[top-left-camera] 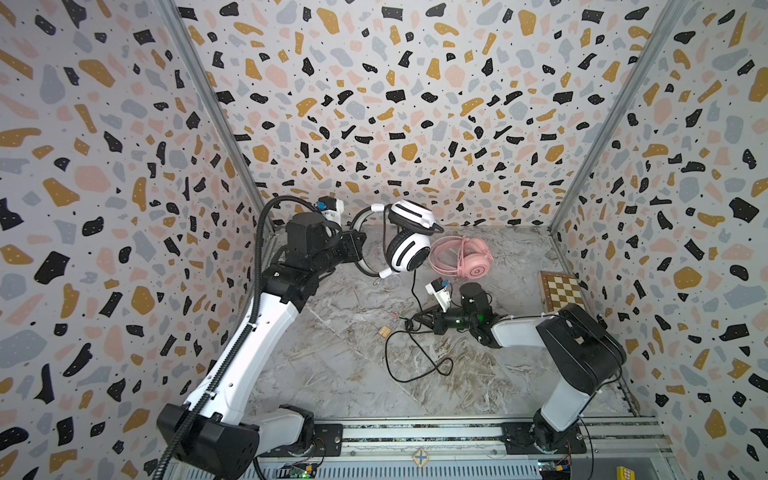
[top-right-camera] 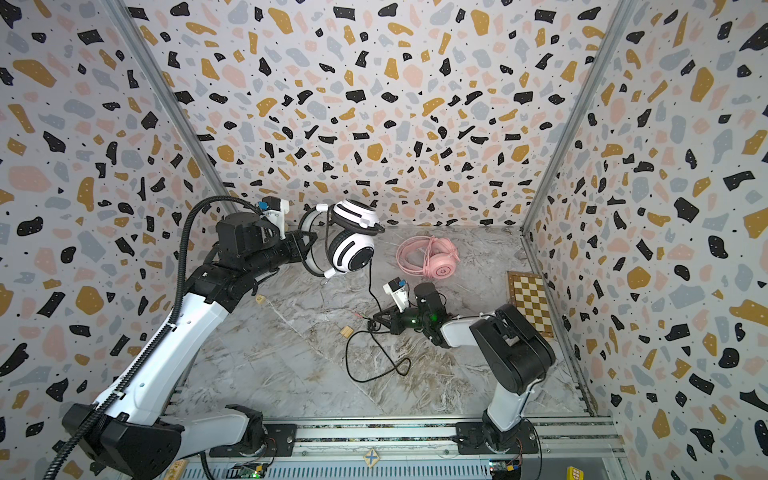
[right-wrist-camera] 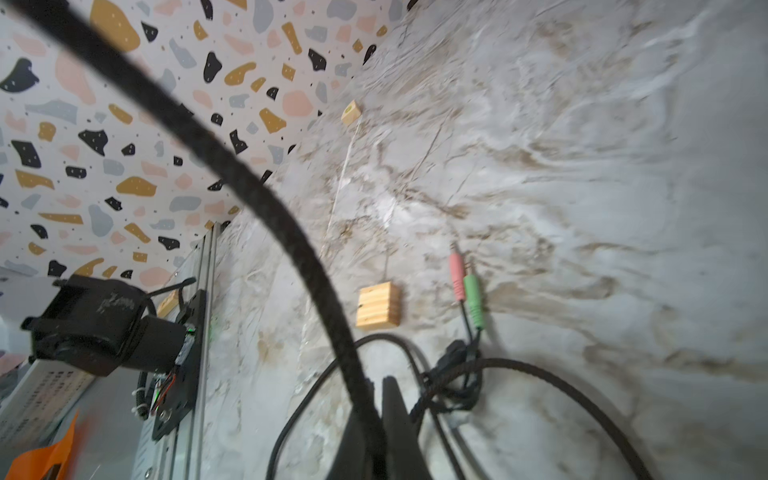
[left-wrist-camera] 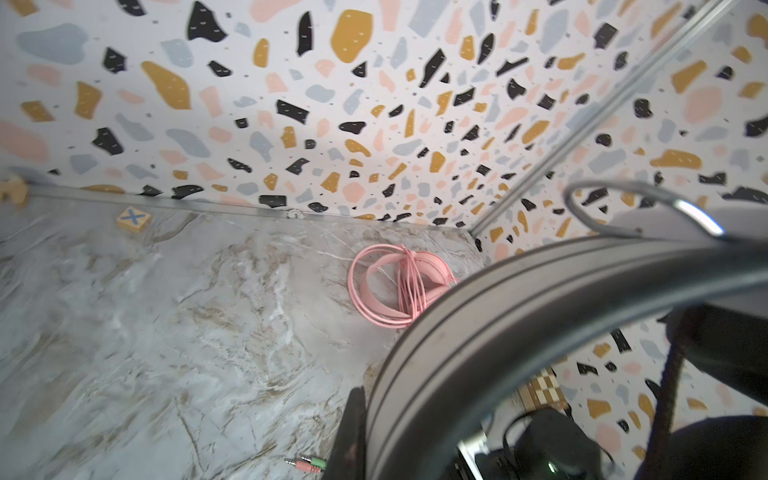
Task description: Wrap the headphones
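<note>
My left gripper (top-left-camera: 359, 246) is shut on the dark headband (left-wrist-camera: 498, 332) of the white headphones (top-left-camera: 409, 249) and holds them above the back left of the table, cups hanging one over the other. Their black cable (top-left-camera: 413, 291) drops to the table and lies in a loose loop (top-right-camera: 374, 365). Low at mid-table, my right gripper (top-left-camera: 415, 320) is shut on that cable (right-wrist-camera: 249, 187), which runs between its fingertips (right-wrist-camera: 395, 399). Pink and green plugs (right-wrist-camera: 465, 286) lie just beyond a knot in the cable. The pink headphones (top-left-camera: 461, 259) lie at the back with their cable coiled round them.
A folded chessboard (top-left-camera: 559, 291) lies flat at the right wall. A ridged wooden block (top-left-camera: 385, 331) lies next to the cable loop. A small wooden cube (top-right-camera: 260, 298) sits near the left arm. An X-marked tile (top-left-camera: 420, 457) rests on the front rail.
</note>
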Robot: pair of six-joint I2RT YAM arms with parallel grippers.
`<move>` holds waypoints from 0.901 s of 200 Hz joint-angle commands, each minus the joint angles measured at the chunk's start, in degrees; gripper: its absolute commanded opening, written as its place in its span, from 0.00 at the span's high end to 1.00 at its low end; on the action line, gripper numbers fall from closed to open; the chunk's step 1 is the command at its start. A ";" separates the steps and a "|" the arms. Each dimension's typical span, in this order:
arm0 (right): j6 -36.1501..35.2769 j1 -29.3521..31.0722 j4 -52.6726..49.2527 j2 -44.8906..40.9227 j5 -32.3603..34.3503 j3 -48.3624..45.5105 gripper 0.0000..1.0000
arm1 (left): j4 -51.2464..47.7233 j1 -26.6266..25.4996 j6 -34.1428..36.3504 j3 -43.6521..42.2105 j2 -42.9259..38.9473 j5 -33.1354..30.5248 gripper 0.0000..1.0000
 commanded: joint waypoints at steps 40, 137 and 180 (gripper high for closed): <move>-5.13 6.92 -19.75 -21.82 10.17 -6.45 0.94 | 10.25 0.25 -12.50 -2.89 -2.43 -29.40 1.00; -9.44 16.04 -43.09 -39.83 26.50 5.11 0.96 | 7.46 -0.16 -3.84 -5.75 2.68 -44.51 1.00; -15.02 16.08 -47.15 -40.61 35.25 14.26 0.98 | 3.33 -5.49 4.33 -6.47 7.37 -45.59 1.00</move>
